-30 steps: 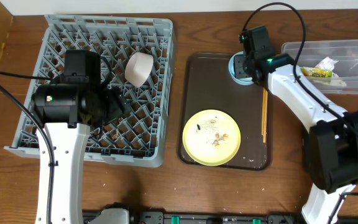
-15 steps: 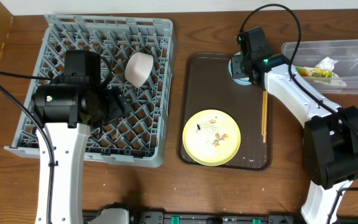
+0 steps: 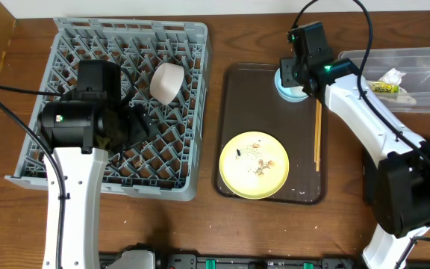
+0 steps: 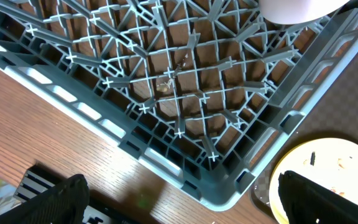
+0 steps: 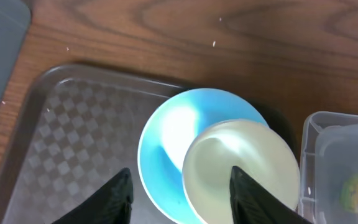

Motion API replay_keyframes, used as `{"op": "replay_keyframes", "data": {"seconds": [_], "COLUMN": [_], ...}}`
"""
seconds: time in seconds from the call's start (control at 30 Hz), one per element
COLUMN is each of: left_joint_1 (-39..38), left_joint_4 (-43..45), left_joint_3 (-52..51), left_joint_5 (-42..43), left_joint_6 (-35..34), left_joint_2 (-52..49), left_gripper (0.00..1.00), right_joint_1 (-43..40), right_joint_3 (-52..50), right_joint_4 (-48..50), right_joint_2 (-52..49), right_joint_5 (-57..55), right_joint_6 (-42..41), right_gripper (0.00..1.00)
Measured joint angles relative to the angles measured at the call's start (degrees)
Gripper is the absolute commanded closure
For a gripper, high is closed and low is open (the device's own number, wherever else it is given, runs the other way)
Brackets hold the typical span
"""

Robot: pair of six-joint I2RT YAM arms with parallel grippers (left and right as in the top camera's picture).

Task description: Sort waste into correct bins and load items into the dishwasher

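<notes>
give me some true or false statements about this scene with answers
The yellow plate sits in the dish rack. False: it lies on the brown tray.
A white cup lies in the dish rack. True.
The chopsticks are in the clear tub. False: they lie on the brown tray.
The left hand is open. True.
The snack wrapper lies in the clear tub. True.

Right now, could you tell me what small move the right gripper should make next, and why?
Probably lower the right gripper onto the white dish. Its jaws stand open above that dish, which sits in the blue bowl on the tray and is not yet racked.
</notes>
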State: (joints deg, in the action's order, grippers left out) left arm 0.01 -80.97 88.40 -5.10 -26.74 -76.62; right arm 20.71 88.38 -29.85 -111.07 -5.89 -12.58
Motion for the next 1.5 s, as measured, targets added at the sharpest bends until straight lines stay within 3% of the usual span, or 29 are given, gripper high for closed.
{"op": "replay_keyframes", "data": {"seconds": [0.23, 0.3, 0.33, 0.6, 0.9, 1.23, 1.4, 1.47, 1.5], "left_joint_1": [0.0, 0.0, 0.0, 0.0, 0.0, 0.0, 0.0, 0.0, 0.0], "left_joint_4": [0.0, 0.0, 0.0, 0.0, 0.0, 0.0, 0.0, 0.0, 0.0], "left_joint_3": [0.0, 0.0, 0.0, 0.0, 0.0, 0.0, 0.0, 0.0, 0.0], "left_joint_5": [0.0, 0.0, 0.0, 0.0, 0.0, 0.0, 0.0, 0.0, 0.0], "left_joint_6": [0.0, 0.0, 0.0, 0.0, 0.0, 0.0, 0.0, 0.0, 0.0], "left_joint_2": [0.0, 0.0, 0.0, 0.0, 0.0, 0.0, 0.0, 0.0, 0.0], "left_gripper": [0.02, 0.02, 0.02, 0.02, 0.02, 0.02, 0.02, 0.02, 0.02], "right_joint_1": [0.0, 0.0, 0.0, 0.0, 3.9, 13.1, 13.6, 13.6, 13.6], "right_joint_3": [0.0, 0.0, 0.0, 0.0, 0.9, 1.1, 1.0, 1.1, 1.3], "right_joint_4": [-0.5, -0.5, -0.4, 0.2, 0.4, 0.3, 0.8, 0.4, -0.1], "right_joint_2": [-4.7, -5.4, -5.6, -3.6, 7.4, -4.9, -6.4, -6.4, -6.4], "right_joint_5": [-0.2, -0.3, -0.3, -0.5, 0.4, 0.0, -0.8, -1.1, -1.1], "right_joint_6": [-0.2, -0.3, 0.1, -0.5, -1.7, -2.3, -2.8, -2.8, -2.9], "right_gripper": [0.66, 0.94, 0.99, 0.99, 0.99, 0.99, 0.61, 0.4, 0.21]}}
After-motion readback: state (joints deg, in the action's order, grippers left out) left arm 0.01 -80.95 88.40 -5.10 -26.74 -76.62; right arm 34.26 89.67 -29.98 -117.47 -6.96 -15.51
